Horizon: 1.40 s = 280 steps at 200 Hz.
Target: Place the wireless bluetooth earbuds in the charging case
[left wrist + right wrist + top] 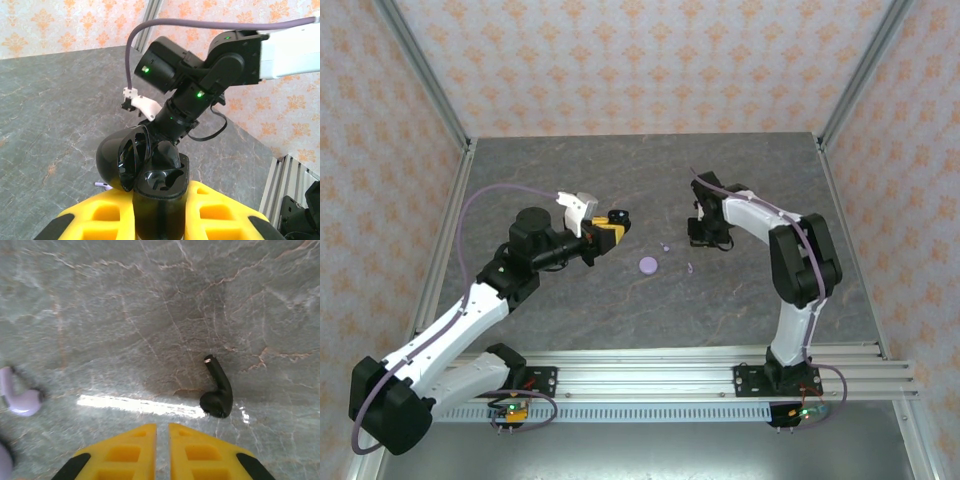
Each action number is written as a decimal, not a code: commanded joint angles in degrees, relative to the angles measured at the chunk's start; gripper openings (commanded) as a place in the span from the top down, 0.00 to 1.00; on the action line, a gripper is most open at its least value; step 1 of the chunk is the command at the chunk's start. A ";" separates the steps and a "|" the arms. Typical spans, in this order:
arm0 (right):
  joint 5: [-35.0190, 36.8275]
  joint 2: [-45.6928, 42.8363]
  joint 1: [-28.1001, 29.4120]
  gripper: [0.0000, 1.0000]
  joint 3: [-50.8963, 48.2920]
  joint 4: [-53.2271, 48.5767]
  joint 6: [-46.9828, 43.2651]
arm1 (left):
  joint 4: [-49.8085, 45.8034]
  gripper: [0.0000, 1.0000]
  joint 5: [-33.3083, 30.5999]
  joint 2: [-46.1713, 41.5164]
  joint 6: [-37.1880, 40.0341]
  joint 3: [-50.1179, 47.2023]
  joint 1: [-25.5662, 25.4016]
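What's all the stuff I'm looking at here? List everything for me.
Charging case: one, black, lid open, held in the left gripper.
Black earbud: one, black, on the table just ahead of the right gripper.
Lavender earbuds: two, pale lavender, on the table beside the disc.
Disc: one, lavender, mid-table.
Table: one, grey marbled.
Left gripper: one, yellow fingers, shut on the charging case.
Right gripper: one, yellow fingers, shut.

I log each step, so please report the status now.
Left pincer shut on open charging case. Right pincer shut, empty. Black earbud lies on table ahead of it. Nothing between.
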 commanded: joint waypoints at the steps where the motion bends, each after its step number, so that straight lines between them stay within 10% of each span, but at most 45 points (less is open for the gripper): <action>1: 3.85 1.70 -0.29 0.86 1.66 -2.84 0.46 | 3.82 0.91 1.23 -0.32 0.36 0.39 -0.38; 128: 21.16 8.87 -0.42 0.89 10.36 -8.97 0.74 | 5.51 0.91 0.70 -0.33 2.23 -0.62 -0.39; 280: 6.65 6.07 -3.12 0.65 12.64 -9.48 -1.43 | 3.94 0.92 0.79 0.73 2.57 0.61 -0.67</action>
